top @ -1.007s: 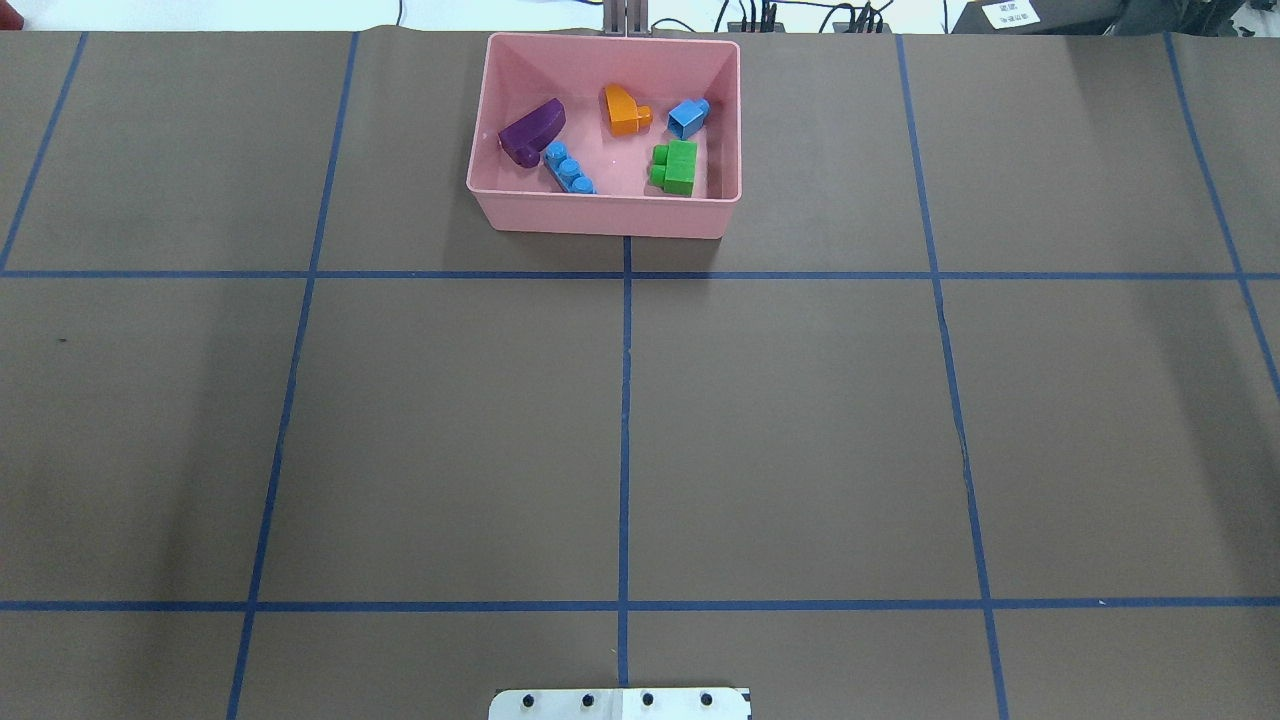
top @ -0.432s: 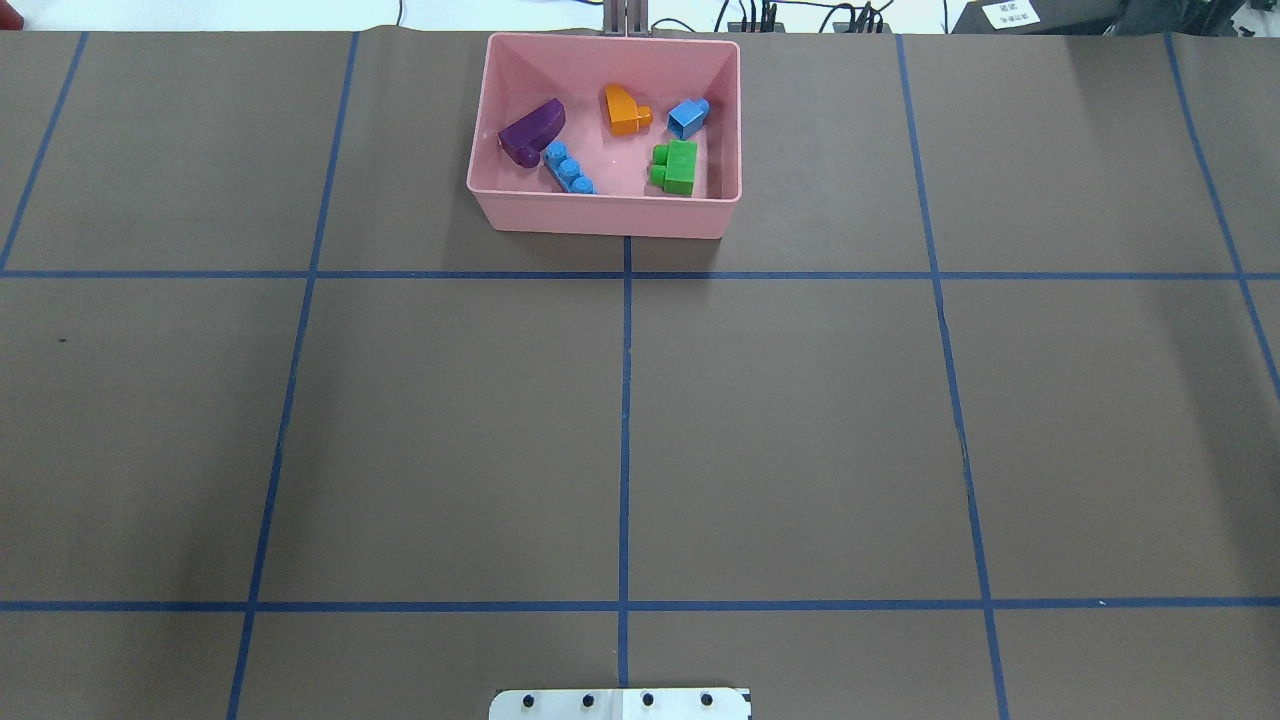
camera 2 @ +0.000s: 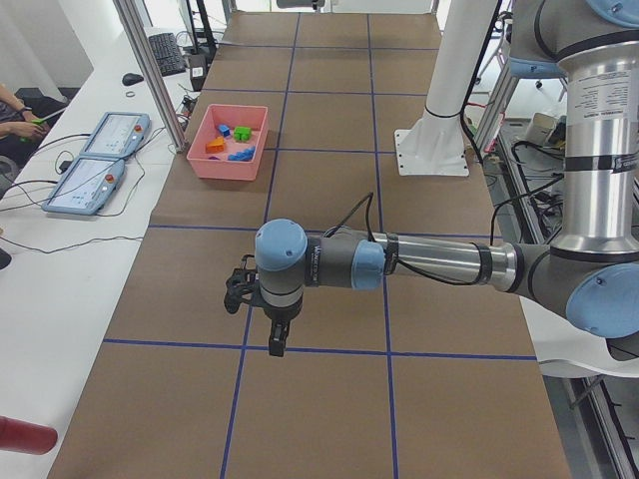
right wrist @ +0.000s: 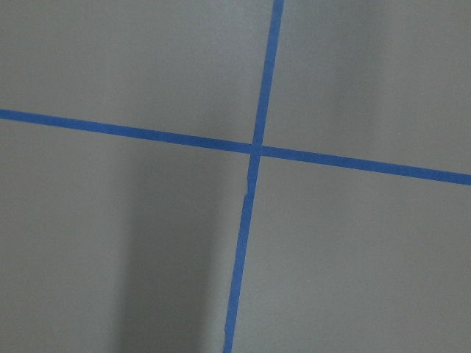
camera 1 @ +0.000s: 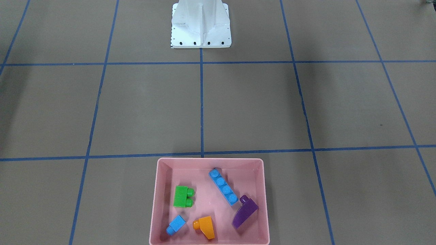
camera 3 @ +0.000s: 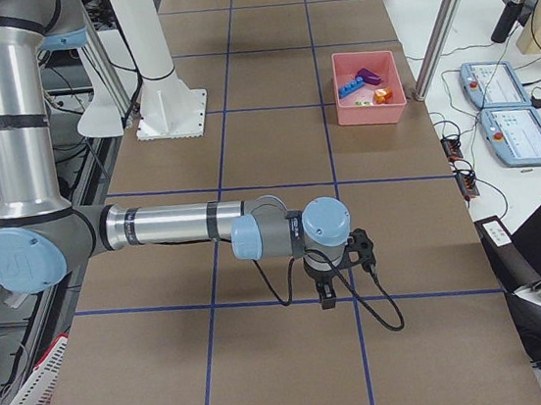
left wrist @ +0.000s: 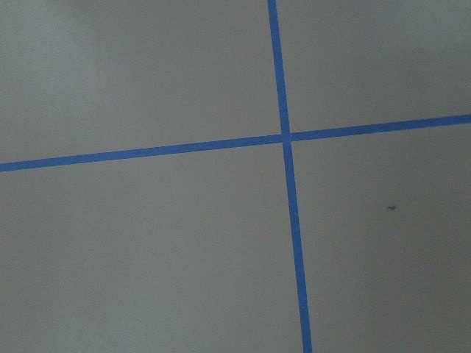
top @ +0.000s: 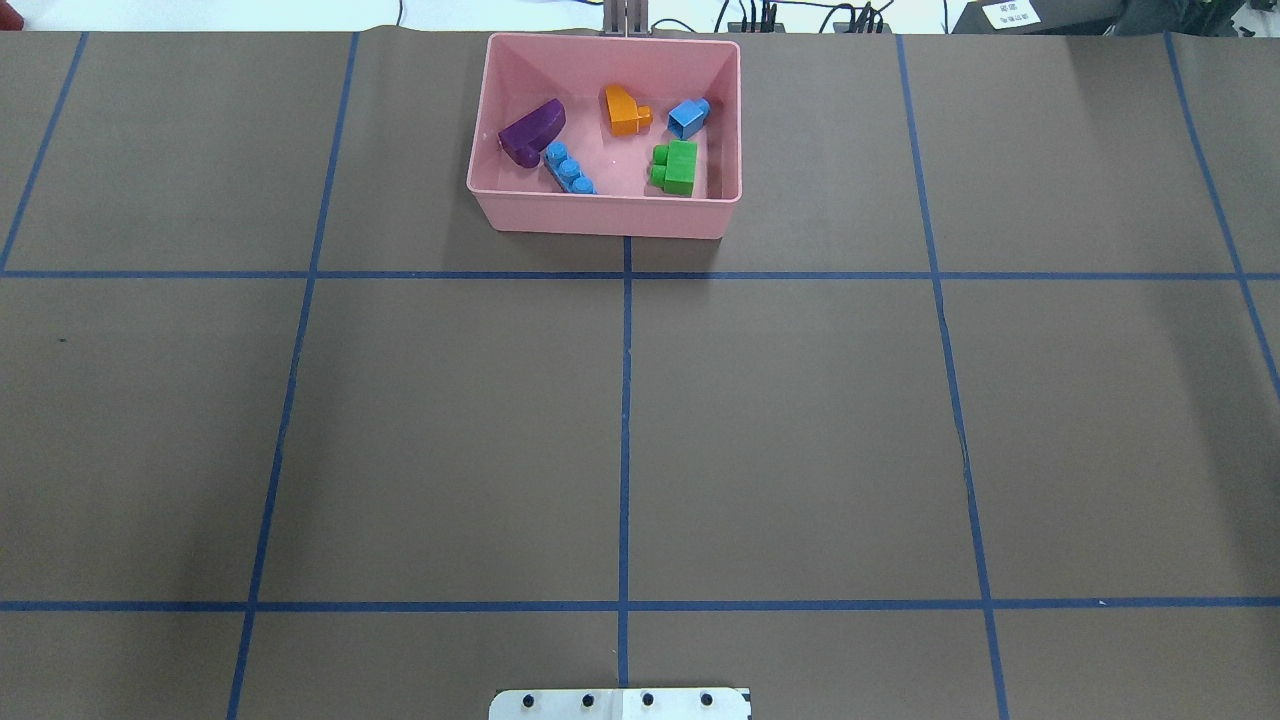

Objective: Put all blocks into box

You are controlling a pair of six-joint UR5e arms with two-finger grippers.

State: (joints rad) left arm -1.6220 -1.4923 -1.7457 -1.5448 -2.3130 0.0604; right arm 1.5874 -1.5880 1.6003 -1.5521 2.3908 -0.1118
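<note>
The orange block (top: 625, 110), purple block (top: 532, 132), green block (top: 677, 168), small blue block (top: 688, 118) and long blue block (top: 569, 170) are seen inside the box (top: 600, 215) on the tabletop (top: 800, 450), so the task is judged complete, nothing further being called for; whether the left end effector (camera 2: 276, 334) or right end effector (camera 3: 327, 292) is spread cannot be told.

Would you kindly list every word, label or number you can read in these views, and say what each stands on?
No text is legible in any view.
The white label beyond the table's far edge: dark print, too small to read.
The pendant screens beside the table: too small to read.
The box and blocks: no markings show.
</note>
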